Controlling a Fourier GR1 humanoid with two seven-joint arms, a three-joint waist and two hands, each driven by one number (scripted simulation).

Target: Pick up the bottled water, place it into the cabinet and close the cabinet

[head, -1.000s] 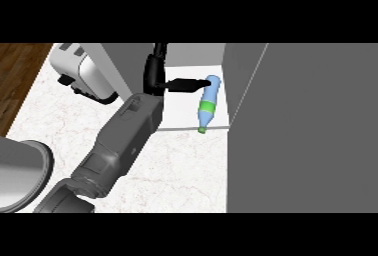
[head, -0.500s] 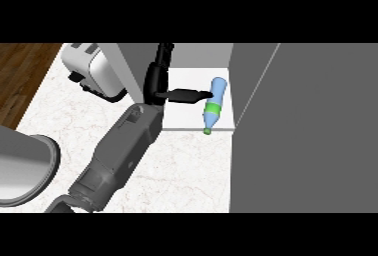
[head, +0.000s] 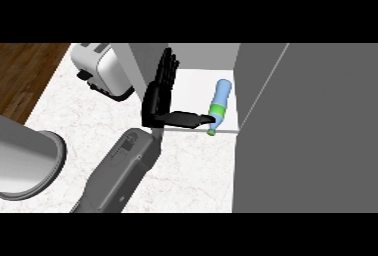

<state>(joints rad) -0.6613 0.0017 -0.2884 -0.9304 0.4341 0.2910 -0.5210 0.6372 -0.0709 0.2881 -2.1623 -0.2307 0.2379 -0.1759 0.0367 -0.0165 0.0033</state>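
One robot hand (head: 159,100) is in your view, the left one, and it is open: fingers straight and pointing away from you, thumb stuck out sideways to its right. The thumb's tip reaches the bottled water (head: 220,97) near its green cap; you cannot tell whether it touches or stops just short. The bottle lies on its side just right of the robot hand, on the white floor of the cabinet (head: 193,82). Its long axis runs roughly along the fingers, cap end nearer the wrist. Right of the bottle stands a broad grey panel (head: 310,125), probably the door. Judging by this, placing looks done and closing remains; mind the thumb, since a sideways brush could roll the bottle.
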